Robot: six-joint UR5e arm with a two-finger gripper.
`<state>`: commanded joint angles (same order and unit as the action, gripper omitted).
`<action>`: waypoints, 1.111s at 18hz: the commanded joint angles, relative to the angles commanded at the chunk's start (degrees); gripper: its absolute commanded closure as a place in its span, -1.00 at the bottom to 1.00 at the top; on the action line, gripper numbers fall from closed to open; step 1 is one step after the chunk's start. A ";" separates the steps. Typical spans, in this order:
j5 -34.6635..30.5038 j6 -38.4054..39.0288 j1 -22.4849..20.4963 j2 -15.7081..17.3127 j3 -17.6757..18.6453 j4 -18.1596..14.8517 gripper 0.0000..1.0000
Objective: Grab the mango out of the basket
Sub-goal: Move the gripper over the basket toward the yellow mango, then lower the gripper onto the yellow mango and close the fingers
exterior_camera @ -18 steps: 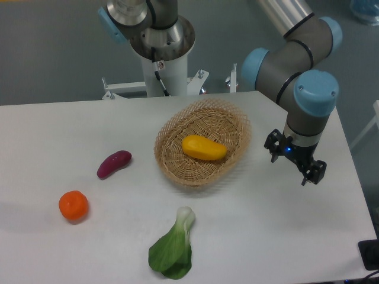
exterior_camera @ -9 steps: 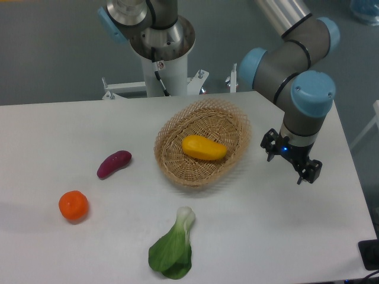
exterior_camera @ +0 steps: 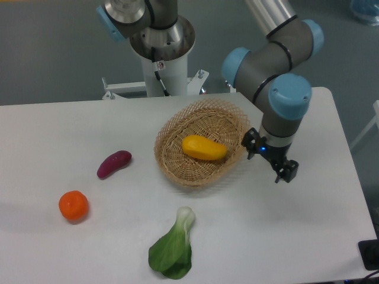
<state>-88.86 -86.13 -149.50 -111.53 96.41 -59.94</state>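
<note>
Since a second ago the arm has swung leftward, carrying the gripper [exterior_camera: 269,158] from a spot well to the right of the basket [exterior_camera: 177,167] to just beside its right rim; half a second ago it was only partway there. Nothing else on the table has shifted. The gripper now hangs over the white table [exterior_camera: 71,127] at the basket's right edge, with one black finger [exterior_camera: 250,144] close against the wicker rim and the other out to the lower right, so the jaws stand apart with nothing between them. A small blue light glows on the gripper body. The mango [exterior_camera: 204,148], glossy yellow-orange and oblong, lies on the floor of the basket, slightly right of its middle, its long axis running left to right and tilted a little downward toward the right. It is not touched by the gripper, which sits outside the basket wall to the mango's right. To the left of the basket, apart from it, lies a purple sweet potato [exterior_camera: 113,164], and further down to the left a round orange tangerine [exterior_camera: 73,205]. Below the basket, near the front edge, a green bok choy [exterior_camera: 173,248] lies with its pale stem end pointing up toward the basket.
</note>
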 joint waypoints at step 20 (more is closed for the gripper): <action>-0.18 -5.89 7.38 7.29 12.48 0.09 -1.00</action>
<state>-89.03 -92.02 -142.12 -104.25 108.89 -59.85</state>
